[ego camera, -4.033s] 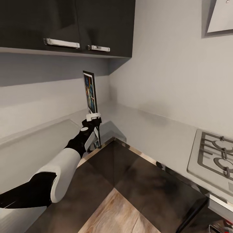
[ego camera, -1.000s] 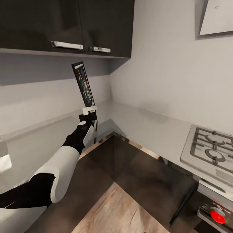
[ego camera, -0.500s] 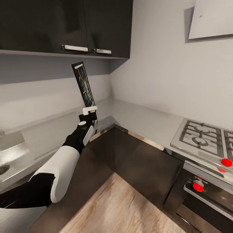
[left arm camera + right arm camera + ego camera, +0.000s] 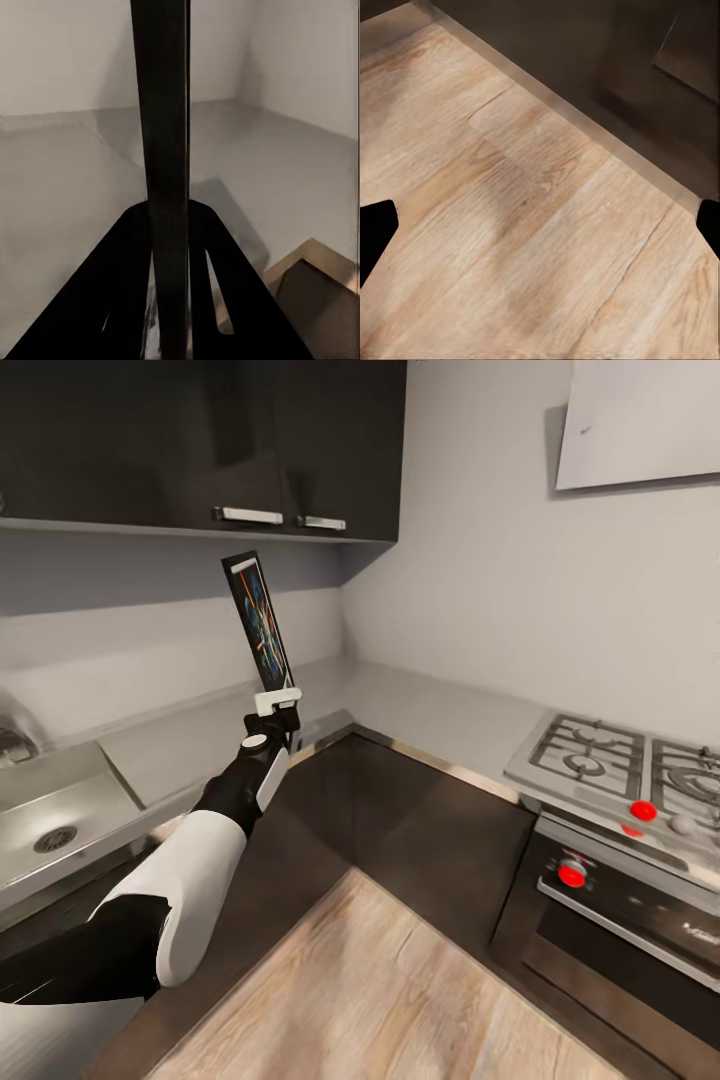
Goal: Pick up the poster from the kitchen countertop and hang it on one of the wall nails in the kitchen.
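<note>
View's backed away so the sink [image 4: 55, 810] shows now; left gripper [image 4: 277, 708] still pinching the poster [image 4: 259, 620] upright above the countertop [image 4: 420, 710]. Right gripper [image 4: 540, 225] spread wide over the floor [image 4: 532, 225].

- Dark upper cabinets [image 4: 200, 440] hung along the left wall, with two pale bar handles [image 4: 248, 515] near their lower edge.
- A slanted white extractor hood [image 4: 640, 420] sat high on the right wall.
- A red knob [image 4: 572, 875] showed on the oven front [image 4: 620, 930], and a smaller red knob [image 4: 643, 810] sat just above it.
- Light wooden floor [image 4: 380, 990] spread between the dark lower cabinet fronts [image 4: 400, 830]; its grain and plank seams [image 4: 532, 202] also showed from the right wrist view.
- Plain light-grey walls [image 4: 480, 570] met in the corner.
</note>
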Robot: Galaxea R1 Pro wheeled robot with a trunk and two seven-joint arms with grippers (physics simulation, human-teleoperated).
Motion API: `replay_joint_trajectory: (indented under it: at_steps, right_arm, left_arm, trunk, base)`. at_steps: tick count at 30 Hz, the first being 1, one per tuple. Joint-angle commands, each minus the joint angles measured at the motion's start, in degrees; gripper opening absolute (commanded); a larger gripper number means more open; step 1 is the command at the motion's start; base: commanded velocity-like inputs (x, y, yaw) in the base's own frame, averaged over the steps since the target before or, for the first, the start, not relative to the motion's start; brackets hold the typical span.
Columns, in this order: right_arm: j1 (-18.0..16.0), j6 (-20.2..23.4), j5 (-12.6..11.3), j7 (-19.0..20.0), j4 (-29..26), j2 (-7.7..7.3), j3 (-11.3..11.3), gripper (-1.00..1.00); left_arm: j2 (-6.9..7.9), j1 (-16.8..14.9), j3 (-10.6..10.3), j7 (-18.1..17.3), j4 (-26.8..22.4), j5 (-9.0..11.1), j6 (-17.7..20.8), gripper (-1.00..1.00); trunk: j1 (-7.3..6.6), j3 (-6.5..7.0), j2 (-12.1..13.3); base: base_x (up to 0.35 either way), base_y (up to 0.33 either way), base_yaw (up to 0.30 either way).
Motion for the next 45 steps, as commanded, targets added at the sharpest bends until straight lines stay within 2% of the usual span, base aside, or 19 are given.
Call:
replay_joint_trajectory:
  at_steps: [1,16,20,23,24,26,27,28,29,30,32,33,34,36,39,42,44,45]
  right_arm:
    - [0.0,-0.2,0.6,0.0,0.0,-0.01,-0.4,1.0]
    - [0.0,-0.2,0.5,-0.1,0.0,-0.13,-0.4,1.0]
    - [0.0,-0.2,0.5,-0.1,0.0,-0.19,-0.4,1.0]
    - [0.0,-0.2,0.5,-0.1,0.0,-0.22,-0.5,1.0]
    - [0.0,-0.2,0.5,-0.1,0.0,-0.28,-0.5,1.0]
    - [0.0,-0.2,0.5,-0.1,0.0,-0.32,-0.5,1.0]
    - [0.0,-0.2,0.5,-0.1,0.0,-0.37,-0.5,1.0]
    - [0.0,-0.2,0.5,0.0,-0.1,-0.4,-0.5,1.0]
    - [0.0,-0.2,0.5,0.0,-0.2,-0.47,-0.5,1.0]
    - [0.0,-0.2,0.5,0.0,-0.2,-0.49,-0.5,1.0]
    - [0.0,-0.3,0.5,0.0,-1.0,-0.55,-0.5,1.0]
    - [0.0,-0.3,0.5,0.0,-1.4,-0.55,-0.5,1.0]
    - [0.0,-0.3,0.6,0.1,-3.7,-0.59,-0.4,1.0]
    - [0.0,-0.3,0.8,0.2,-6.8,-0.63,-0.3,1.0]
    - [0.0,-0.3,2.0,1.8,-10.8,-0.66,-0.3,1.0]
    - [0.1,-0.2,3.3,8.0,-15.0,-0.84,-0.4,1.0]
    - [0.2,0.0,3.4,11.4,-17.5,-1.53,-0.6,1.0]
    - [0.9,1.3,3.2,14.0,-20.9,-2.58,-0.8,1.0]
  left_arm:
    - [-0.04,0.0,0.1,0.2,-0.1,0.1,0.3,-1.0]
    - [-0.04,0.0,-1.4,-0.1,-0.3,0.1,0.2,-1.0]
    - [-0.04,0.0,-2.7,-2.1,-1.3,0.2,0.3,-1.0]
    - [-0.04,0.0,-3.0,-8.4,-2.4,0.2,1.7,-1.0]
    - [-0.04,0.0,-3.0,-11.6,-3.3,0.2,3.4,-1.0]
    - [-0.04,0.0,-3.0,-14.9,-4.2,0.2,5.3,-1.0]
    - [-0.04,0.0,-3.0,-18.1,-5.3,0.2,7.0,-1.0]
    - [-0.04,0.0,-3.0,-19.7,-5.8,0.2,7.7,-1.0]
    - [-0.04,0.0,-3.0,-23.5,-6.7,0.2,8.6,-1.0]
    - [-0.04,0.0,-3.0,-25.4,-7.0,0.3,9.0,-1.0]
    - [-0.04,0.0,-2.9,-33.0,-8.0,0.3,9.8,-1.0]
    - [-0.04,0.0,-2.9,-34.8,-8.1,0.3,9.9,-1.0]
    - [-0.04,0.0,-2.9,-40.4,-8.4,0.3,10.2,-1.0]
    - [-0.04,0.0,-2.9,-45.3,-9.0,0.2,10.3,-1.0]
    - [-0.04,0.3,-2.8,-49.8,-12.2,0.2,10.3,-1.0]
    - [-0.04,5.0,-3.2,-54.4,-18.9,0.1,13.6,-1.0]
    - [-0.04,8.0,-3.9,-57.1,-23.6,0.0,16.3,-1.0]
    - [-0.04,11.1,-4.2,-59.3,-28.2,0.0,18.4,-1.0]
  trunk:
    - [-0.04,-0.06,0.0]
    - [-0.04,-0.06,0.0]
    - [-0.04,-0.06,0.0]
    - [-0.04,-0.06,0.0]
    - [-0.04,-0.06,0.0]
    - [-0.04,-0.06,0.0]
    - [-0.04,-0.06,0.0]
    - [-0.04,-0.06,0.0]
    - [-0.04,-0.06,0.0]
    - [-0.04,-0.06,0.0]
    - [-0.04,-0.06,0.0]
    - [-0.04,-0.06,0.0]
    - [-0.04,-0.06,0.0]
    - [-0.04,-0.06,0.0]
    - [-0.04,-0.06,0.0]
    - [-0.04,-0.06,0.0]
    - [-0.04,-0.06,0.0]
    - [-0.04,-0.06,0.0]
  base:
    - [-0.339,0.0,0.0]
    - [-0.339,0.0,0.0]
    - [-0.339,0.0,0.0]
    - [-0.218,0.0,0.0]
    - [-0.102,0.0,0.0]
    - [-0.074,0.0,0.0]
    - [-0.042,0.0,0.0]
    - [-0.033,0.0,0.0]
    - [-0.021,0.0,0.0]
    - [-0.017,0.0,0.0]
    - [-0.009,0.0,0.0]
    - [-0.006,0.0,0.0]
    - [-0.003,0.0,0.0]
    - [-0.002,0.0,0.0]
    - [0.0,0.0,0.0]
    - [0.0,0.0,0.0]
    - [0.0,0.0,0.0]
    - [0.0,0.0,0.0]
